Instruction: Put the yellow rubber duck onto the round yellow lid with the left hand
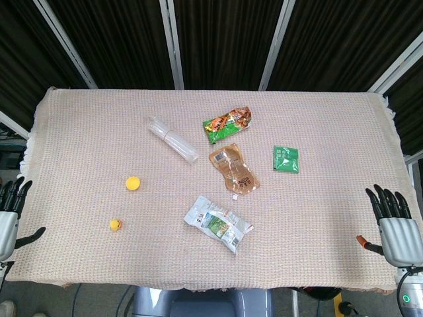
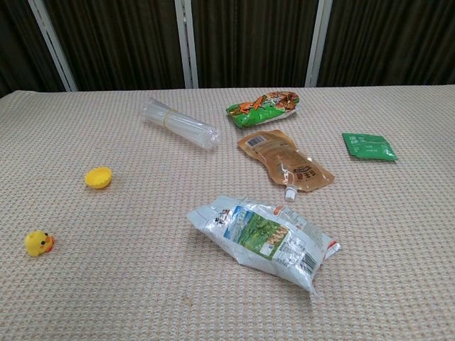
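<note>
The small yellow rubber duck (image 1: 116,225) (image 2: 38,243) sits on the woven cloth near the front left. The round yellow lid (image 1: 133,183) (image 2: 98,177) lies flat a short way behind it and slightly to the right, apart from it. My left hand (image 1: 9,214) hangs off the table's left edge, fingers spread and holding nothing, well left of the duck. My right hand (image 1: 394,221) is just inside the right edge, also spread and empty. Neither hand shows in the chest view.
A bundle of clear straws (image 1: 172,139), a green-orange snack bag (image 1: 227,123), a brown spouted pouch (image 1: 232,169), a small green sachet (image 1: 285,159) and a white-green packet (image 1: 218,224) lie across the middle and right of the table (image 1: 79,132).
</note>
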`<state>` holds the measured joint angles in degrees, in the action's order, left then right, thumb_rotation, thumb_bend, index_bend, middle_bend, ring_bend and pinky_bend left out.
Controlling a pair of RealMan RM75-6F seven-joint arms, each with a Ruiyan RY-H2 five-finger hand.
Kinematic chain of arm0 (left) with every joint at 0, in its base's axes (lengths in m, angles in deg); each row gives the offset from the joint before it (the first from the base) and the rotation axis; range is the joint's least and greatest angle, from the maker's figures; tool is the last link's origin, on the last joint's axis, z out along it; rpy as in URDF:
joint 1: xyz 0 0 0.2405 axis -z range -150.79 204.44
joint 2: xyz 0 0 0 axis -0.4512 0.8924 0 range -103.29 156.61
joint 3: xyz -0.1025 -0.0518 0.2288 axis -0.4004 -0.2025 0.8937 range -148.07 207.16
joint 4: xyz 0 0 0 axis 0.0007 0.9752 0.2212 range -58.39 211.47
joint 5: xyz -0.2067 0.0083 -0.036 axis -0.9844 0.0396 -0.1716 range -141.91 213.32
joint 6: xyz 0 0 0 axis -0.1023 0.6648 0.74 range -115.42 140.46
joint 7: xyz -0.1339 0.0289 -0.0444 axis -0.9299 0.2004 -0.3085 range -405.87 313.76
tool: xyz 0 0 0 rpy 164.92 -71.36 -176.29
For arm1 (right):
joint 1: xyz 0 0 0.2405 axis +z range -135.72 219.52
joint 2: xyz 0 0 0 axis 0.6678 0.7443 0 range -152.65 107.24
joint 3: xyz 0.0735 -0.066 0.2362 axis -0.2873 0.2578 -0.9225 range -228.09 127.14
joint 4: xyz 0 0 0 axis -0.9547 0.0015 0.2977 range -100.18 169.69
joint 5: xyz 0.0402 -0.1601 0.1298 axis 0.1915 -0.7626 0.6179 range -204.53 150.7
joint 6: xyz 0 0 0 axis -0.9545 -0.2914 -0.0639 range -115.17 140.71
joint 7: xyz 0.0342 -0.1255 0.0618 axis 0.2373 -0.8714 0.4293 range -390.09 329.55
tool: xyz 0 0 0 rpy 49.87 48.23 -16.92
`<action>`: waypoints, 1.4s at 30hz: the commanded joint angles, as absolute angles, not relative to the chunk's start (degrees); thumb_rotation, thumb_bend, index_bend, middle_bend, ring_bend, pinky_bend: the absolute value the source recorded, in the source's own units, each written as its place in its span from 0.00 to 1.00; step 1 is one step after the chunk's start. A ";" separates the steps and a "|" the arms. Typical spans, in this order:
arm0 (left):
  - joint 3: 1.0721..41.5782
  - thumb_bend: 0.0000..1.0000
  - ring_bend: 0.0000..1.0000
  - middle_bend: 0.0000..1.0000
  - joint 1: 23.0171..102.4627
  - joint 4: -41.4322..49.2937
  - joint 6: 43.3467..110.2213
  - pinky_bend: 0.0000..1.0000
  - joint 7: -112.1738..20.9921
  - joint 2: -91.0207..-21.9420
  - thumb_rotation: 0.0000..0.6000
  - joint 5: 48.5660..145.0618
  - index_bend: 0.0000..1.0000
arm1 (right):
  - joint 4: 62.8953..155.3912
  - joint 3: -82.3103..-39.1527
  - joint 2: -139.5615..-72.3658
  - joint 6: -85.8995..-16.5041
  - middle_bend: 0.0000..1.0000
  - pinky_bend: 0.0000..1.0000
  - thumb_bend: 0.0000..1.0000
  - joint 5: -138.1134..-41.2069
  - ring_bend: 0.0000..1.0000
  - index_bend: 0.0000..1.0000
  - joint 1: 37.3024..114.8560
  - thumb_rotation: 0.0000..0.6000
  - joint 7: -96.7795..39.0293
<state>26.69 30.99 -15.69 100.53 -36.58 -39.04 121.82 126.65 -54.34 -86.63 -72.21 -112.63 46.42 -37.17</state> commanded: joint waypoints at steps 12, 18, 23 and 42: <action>26.96 0.04 0.00 0.00 30.58 -16.60 100.43 0.00 -37.11 -38.42 1.00 121.47 0.00 | 126.55 -54.31 -86.90 -72.34 0.00 0.00 0.00 -113.31 0.00 0.00 46.63 1.00 -36.26; 27.04 0.04 0.00 0.00 30.46 -16.85 99.96 0.00 -37.32 -38.10 1.00 120.86 0.00 | 126.71 -54.28 -87.19 -71.67 0.00 0.00 0.00 -113.17 0.00 0.00 46.97 1.00 -36.63; 27.12 0.04 0.00 0.00 30.62 -17.60 99.26 0.00 -36.90 -37.98 1.00 120.51 0.00 | 126.28 -54.25 -87.24 -71.49 0.00 0.00 0.00 -113.03 0.00 0.00 47.00 1.00 -36.27; 27.90 0.12 0.00 0.00 35.91 -24.51 88.91 0.00 -28.63 -37.87 1.00 118.84 0.32 | 126.01 -54.20 -87.90 -72.62 0.00 0.00 0.00 -114.53 0.00 0.01 47.09 1.00 -35.44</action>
<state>28.02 34.44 -22.70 91.23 -31.12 -37.49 120.17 126.05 -54.20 -87.87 -72.58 -114.48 47.08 -35.48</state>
